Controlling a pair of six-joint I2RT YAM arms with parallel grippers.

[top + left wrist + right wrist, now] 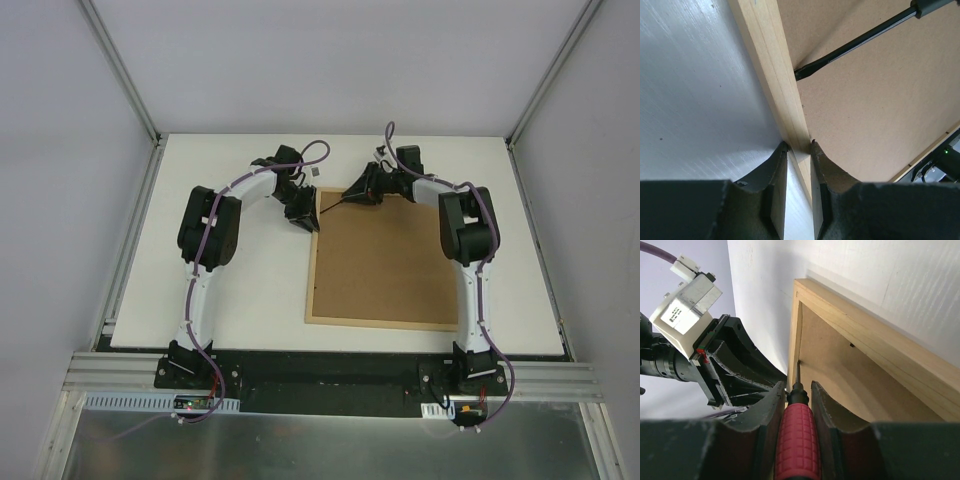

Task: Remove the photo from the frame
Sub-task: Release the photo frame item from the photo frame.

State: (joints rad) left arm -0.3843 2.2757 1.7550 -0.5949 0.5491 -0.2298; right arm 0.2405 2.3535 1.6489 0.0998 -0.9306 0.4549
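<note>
The frame (312, 272) lies face down on the white table, its brown fibreboard back (385, 265) up. The photo is hidden beneath that back. My left gripper (303, 218) is at the frame's far left corner; in the left wrist view (797, 145) its jaws are closed across the light wood left rail (775, 75). My right gripper (362, 190) is shut on a red-handled screwdriver (797, 435). The screwdriver's black shaft (855, 42) slants down, and its tip touches the seam between the back (840, 365) and the left rail (792, 340).
The left arm's wrist and its white camera block (687, 302) sit close beside the screwdriver tip. White walls enclose the table (240, 290) on three sides. An aluminium rail (330, 385) with both arm bases runs along the near edge.
</note>
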